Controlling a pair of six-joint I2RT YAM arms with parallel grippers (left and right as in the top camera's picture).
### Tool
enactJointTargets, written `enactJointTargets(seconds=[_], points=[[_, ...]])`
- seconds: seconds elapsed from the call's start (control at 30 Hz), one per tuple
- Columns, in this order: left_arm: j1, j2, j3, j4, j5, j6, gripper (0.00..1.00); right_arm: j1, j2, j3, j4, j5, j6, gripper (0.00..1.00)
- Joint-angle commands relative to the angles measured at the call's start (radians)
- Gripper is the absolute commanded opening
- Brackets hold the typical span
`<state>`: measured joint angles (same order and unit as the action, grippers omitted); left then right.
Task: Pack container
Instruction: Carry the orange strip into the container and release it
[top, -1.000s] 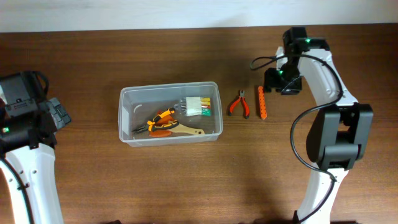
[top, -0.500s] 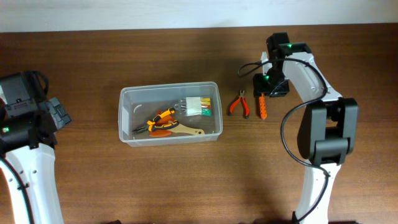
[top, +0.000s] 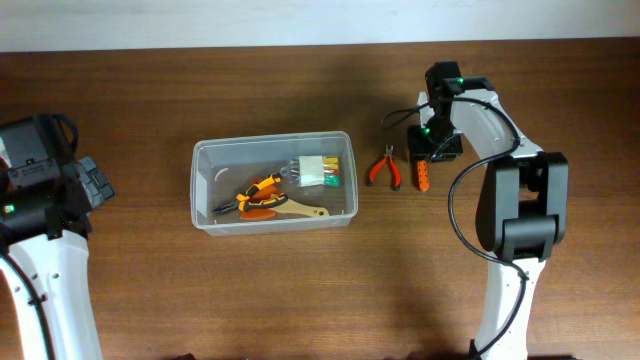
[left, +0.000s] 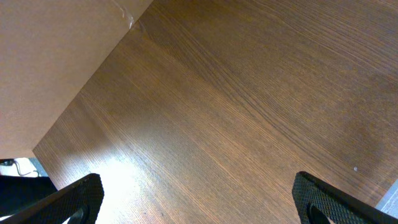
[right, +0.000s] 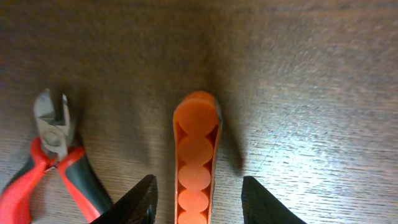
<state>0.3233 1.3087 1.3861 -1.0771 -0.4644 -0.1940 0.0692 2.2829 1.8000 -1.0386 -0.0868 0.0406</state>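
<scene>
The container (top: 200, 190), a clear plastic bin, sits left of the table's middle and holds orange-handled pliers (top: 258, 190), a wooden-handled tool and a small box with coloured tips (top: 322, 172). Red-handled cutters (top: 383, 167) (right: 55, 158) and an orange strip of round cells (top: 422, 177) (right: 195, 158) lie right of the bin. My right gripper (top: 428, 152) (right: 198, 199) is open, low over the strip, one finger on each side of it without touching. My left gripper (left: 199, 196) is open and empty over bare table at the far left.
The right arm (top: 500, 120) reaches in from the right front. The left arm (top: 40, 200) stands at the table's left edge. A wall or board (left: 50, 56) shows beyond the table's edge in the left wrist view.
My right gripper has moved left and toward the orange strip, from beside it to straddling its far end. The left arm and the bin have not moved.
</scene>
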Motion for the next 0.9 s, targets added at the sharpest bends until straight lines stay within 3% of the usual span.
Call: enactJointTargets(seconds=[0.0, 0.07, 0.1, 0.2, 0.43, 0.7, 0.87], points=[[0.007, -0.011, 0.016, -0.002, -0.011, 0.012, 0.99, 0.003, 0.016, -0.028, 0.008, 0.021, -0.007, 0.44], [0.007, -0.011, 0.016, -0.002, -0.011, 0.012, 0.99, 0.003, 0.018, -0.032, 0.011, 0.021, -0.007, 0.41], [0.007, -0.011, 0.016, -0.002, -0.011, 0.012, 0.99, 0.003, 0.019, -0.032, 0.011, 0.020, -0.007, 0.33], [0.007, -0.011, 0.016, -0.002, -0.011, 0.012, 0.99, 0.003, 0.019, -0.032, 0.009, 0.020, -0.007, 0.22], [0.007, -0.011, 0.016, -0.002, -0.011, 0.012, 0.99, 0.003, 0.014, 0.025, -0.061, 0.019, -0.007, 0.09], [0.007, -0.011, 0.016, -0.001, -0.011, 0.012, 0.99, 0.027, -0.041, 0.387, -0.320, 0.007, -0.007, 0.04], [0.007, -0.011, 0.016, -0.002, -0.011, 0.012, 0.99, 0.141, -0.063, 0.696, -0.418, -0.027, -0.061, 0.04]])
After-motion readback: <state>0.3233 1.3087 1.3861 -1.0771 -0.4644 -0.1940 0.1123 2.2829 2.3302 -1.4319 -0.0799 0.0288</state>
